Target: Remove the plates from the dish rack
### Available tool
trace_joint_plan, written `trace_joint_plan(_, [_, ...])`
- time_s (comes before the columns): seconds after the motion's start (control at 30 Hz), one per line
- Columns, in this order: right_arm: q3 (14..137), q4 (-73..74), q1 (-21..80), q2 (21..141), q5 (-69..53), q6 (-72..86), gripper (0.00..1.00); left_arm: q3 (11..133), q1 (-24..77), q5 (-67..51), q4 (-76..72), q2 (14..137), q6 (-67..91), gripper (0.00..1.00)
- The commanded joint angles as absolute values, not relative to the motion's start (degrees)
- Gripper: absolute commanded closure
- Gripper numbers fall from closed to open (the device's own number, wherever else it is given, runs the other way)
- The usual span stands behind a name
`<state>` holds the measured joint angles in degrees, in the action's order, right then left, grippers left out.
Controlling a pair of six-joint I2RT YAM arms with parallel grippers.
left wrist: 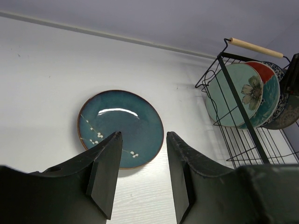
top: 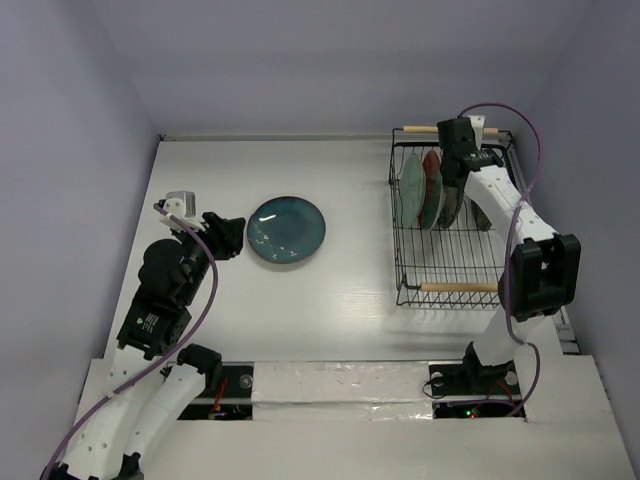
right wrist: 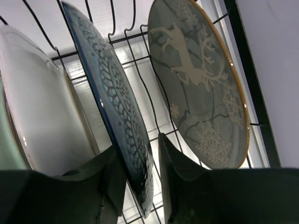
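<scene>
A dark teal plate (top: 286, 230) with small white blossoms lies flat on the table left of centre; it also shows in the left wrist view (left wrist: 120, 128). My left gripper (top: 238, 238) is open and empty just left of its rim (left wrist: 144, 134). The black wire dish rack (top: 450, 280) stands at the right and holds a mint green plate (top: 410, 190), a red plate (top: 432, 180), a blue floral plate (right wrist: 117, 107) and a dark plate with a deer pattern (right wrist: 201, 88). My right gripper (right wrist: 138, 144) reaches into the rack's far end (top: 452, 185). Its jaws straddle the blue floral plate's rim with a small gap.
The rack has wooden rod handles at its far end (top: 420, 129) and near end (top: 458, 287). Grey walls close in the table on three sides. The right arm's purple cable (top: 530, 160) arcs over the rack's right side.
</scene>
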<state>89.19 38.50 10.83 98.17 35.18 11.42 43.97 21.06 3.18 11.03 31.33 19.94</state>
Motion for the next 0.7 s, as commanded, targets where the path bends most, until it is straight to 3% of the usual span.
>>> trace_joint_plan(0.0, [92.9, 36.6, 10.5, 97.6, 38.2, 9.1, 0.65, 44.6, 21.4, 3.3, 9.8, 31.1, 19.6, 0.60])
trace_joint_plan(0.07, [94.0, 36.9, 10.5, 97.7, 39.0, 7.8, 0.66, 44.6, 21.4, 3.2, 9.8, 31.2, 19.6, 0.60])
trace_joint_plan(0.2, [95.9, 38.2, 10.5, 97.6, 39.6, 7.2, 0.92, 44.6, 21.4, 3.2, 9.8, 30.9, 19.6, 0.60])
trace_joint_plan(0.27, [96.2, 38.3, 10.5, 96.9, 39.6, 7.0, 0.99, 44.6, 21.4, 3.2, 9.8, 30.8, 19.6, 0.60])
trace_joint_plan(0.67, [103.4, 41.9, 11.2, 85.5, 43.0, 6.2, 1.00, 44.5, 21.4, 2.6, 9.6, 30.8, 19.5, 0.60])
